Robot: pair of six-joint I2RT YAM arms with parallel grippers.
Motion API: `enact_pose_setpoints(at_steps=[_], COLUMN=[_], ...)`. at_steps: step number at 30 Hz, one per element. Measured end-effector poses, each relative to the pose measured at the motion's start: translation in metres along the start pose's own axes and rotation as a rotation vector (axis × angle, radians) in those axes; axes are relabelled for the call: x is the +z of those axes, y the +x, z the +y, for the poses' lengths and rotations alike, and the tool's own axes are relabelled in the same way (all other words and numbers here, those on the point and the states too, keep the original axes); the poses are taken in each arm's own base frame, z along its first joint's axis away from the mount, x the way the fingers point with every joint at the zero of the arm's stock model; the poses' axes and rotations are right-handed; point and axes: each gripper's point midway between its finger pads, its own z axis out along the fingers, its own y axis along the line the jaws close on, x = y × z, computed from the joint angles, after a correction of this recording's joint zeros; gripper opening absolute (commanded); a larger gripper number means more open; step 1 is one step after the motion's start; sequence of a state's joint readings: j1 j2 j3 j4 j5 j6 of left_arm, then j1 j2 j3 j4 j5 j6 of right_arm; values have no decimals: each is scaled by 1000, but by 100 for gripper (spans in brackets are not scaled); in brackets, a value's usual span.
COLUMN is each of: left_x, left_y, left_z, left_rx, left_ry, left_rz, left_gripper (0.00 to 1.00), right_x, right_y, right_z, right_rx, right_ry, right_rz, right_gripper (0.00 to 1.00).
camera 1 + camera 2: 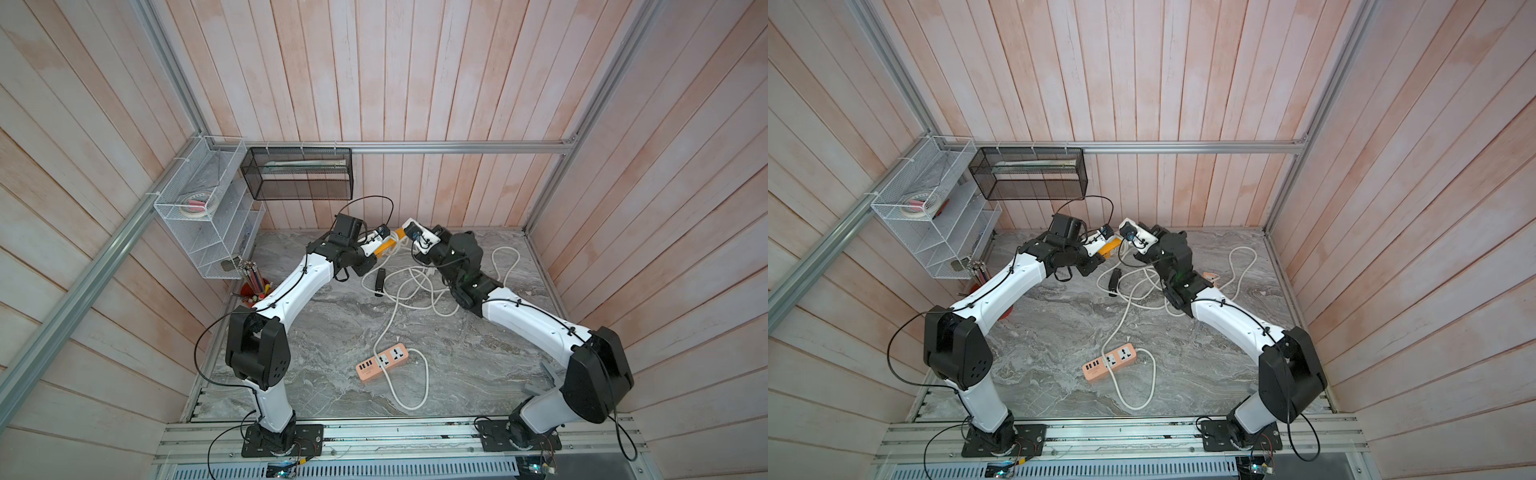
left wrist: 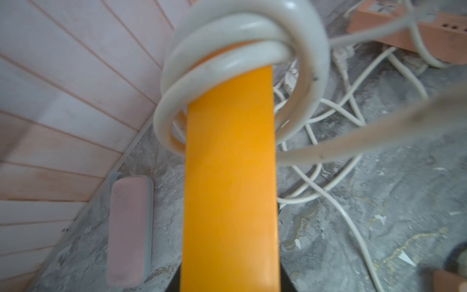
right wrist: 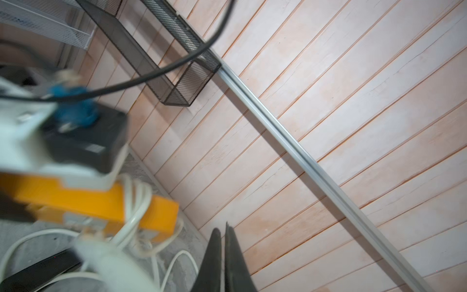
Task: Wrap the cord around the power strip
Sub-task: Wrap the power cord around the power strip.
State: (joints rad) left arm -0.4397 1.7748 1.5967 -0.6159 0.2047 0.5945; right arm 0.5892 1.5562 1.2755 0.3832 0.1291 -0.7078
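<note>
Gripping the orange power strip [image 2: 230, 177] by one end, the left tool [image 1: 374, 248] is holding it raised above the bench [image 1: 332, 332] near the back wall, jaws clamped on its sides. The white cord [image 2: 227, 58] is looping around the strip's far end in about three turns, the rest trailing down into a tangle on the bench. The right tool [image 3: 223, 231] is hovering just beside that end, its fingers [image 3: 233, 255] pressed together with nothing visible between them. A peach power strip [image 1: 382, 365] is lying nearer the front
</note>
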Motion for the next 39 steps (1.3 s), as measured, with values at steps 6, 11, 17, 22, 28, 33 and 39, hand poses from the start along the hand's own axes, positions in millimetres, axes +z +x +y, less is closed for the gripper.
enact_pose_setpoints(at_steps=[6,11,17,22,28,33,39], left_x=[-35,-59,-77,-114,-148,-152,-156], left_y=[-24,-47,-57,-76,-98,-108,-120], left_z=[-51,-71,-95,-125,-129,-124,-116], left_rx=[107,117,93,130,142,109,59], left_ry=[175,284,431,531,535,517,492], left_rz=[-151,-277,-357,-450,-559,-582,-605], left_gripper=[0,0,0,0,0,0,0], right_x=[45,77,77,80,93,111,136], right_y=[8,20,22,50,79,74,75], right_z=[-28,1,19,20,49,58,68], right_rx=[24,124,384,543,695,762,835], right_ry=[-103,-396,-641,-627,-545,-443,-300], right_rz=[17,-2,-92,-106,-83,-125,-154], right_gripper=[0,5,27,37,46,49,51])
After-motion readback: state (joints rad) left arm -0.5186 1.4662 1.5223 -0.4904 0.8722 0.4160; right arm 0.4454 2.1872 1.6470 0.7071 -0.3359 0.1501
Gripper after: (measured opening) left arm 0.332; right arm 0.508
